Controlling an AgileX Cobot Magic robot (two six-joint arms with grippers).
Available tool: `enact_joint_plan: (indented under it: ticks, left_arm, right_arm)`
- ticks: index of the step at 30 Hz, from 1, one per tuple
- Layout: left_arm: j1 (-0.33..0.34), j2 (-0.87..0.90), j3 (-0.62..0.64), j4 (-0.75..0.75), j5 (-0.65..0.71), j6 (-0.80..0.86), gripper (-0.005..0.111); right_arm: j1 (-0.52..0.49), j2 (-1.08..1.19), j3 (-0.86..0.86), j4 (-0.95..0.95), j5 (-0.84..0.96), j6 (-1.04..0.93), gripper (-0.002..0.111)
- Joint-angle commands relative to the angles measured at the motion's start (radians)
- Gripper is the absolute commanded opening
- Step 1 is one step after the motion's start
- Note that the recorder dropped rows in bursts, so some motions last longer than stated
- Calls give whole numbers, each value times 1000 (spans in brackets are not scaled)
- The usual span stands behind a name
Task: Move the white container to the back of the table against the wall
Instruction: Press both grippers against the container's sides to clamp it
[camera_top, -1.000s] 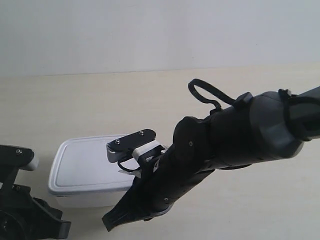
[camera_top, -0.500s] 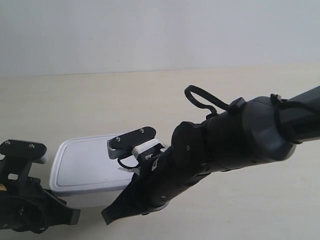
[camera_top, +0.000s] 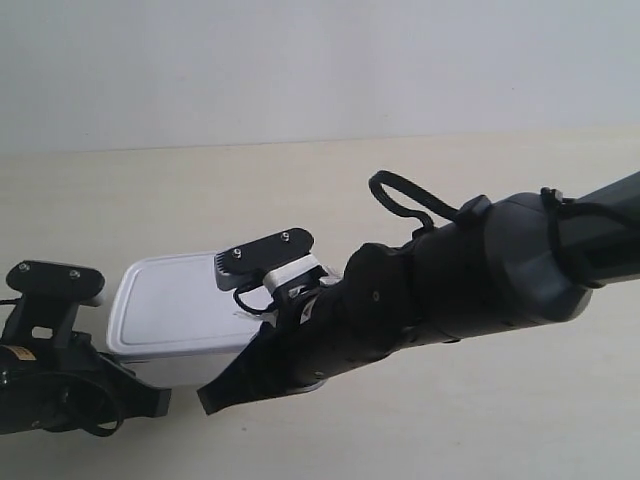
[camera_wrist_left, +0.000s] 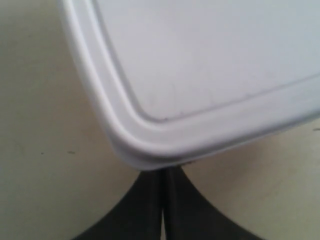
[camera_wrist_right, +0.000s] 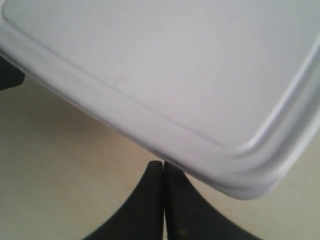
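The white container (camera_top: 175, 305) lies lidded on the table (camera_top: 470, 420), well short of the wall (camera_top: 300, 70). My left gripper (camera_wrist_left: 164, 172) is shut, and its tips press under a rounded corner of the container (camera_wrist_left: 210, 65). My right gripper (camera_wrist_right: 164, 164) is also shut, its tips against the long rim of the container (camera_wrist_right: 165, 65) near another corner. In the exterior view, the arm at the view's left (camera_top: 60, 385) sits by the container's near left corner. The big arm at the view's right (camera_top: 460, 285) covers the container's right end.
Bare cream table (camera_top: 200, 190) stretches from the container back to the wall. In the right wrist view a dark part (camera_wrist_right: 7, 75) shows past the container's far corner. The big arm's cable loop (camera_top: 400, 200) stands above its wrist.
The container has slid away from the camera toward the wall. Both arms have advanced with it, and the arm at the exterior view's left has come further into view.
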Motion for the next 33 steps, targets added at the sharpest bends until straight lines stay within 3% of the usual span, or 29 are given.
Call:
enact_joint_plan:
  ticks: [1, 14, 24, 33]
  left_arm:
    - [-7, 21, -29, -8, -41, 1, 0]
    - [-7, 73, -66, 2, -144, -23, 0]
    - [-7, 73, -66, 241, -178, -242, 0]
    - [-7, 76, -70, 270, -210, -257, 0]
  right_arm:
    - [1, -3, 5, -6, -60, -11, 0]
    - [-40, -3, 1, -13, -117, -13, 0]
    - [-51, -3, 1, -13, -138, -13, 0]
    - [-51, -3, 1, -13, -159, -13, 0]
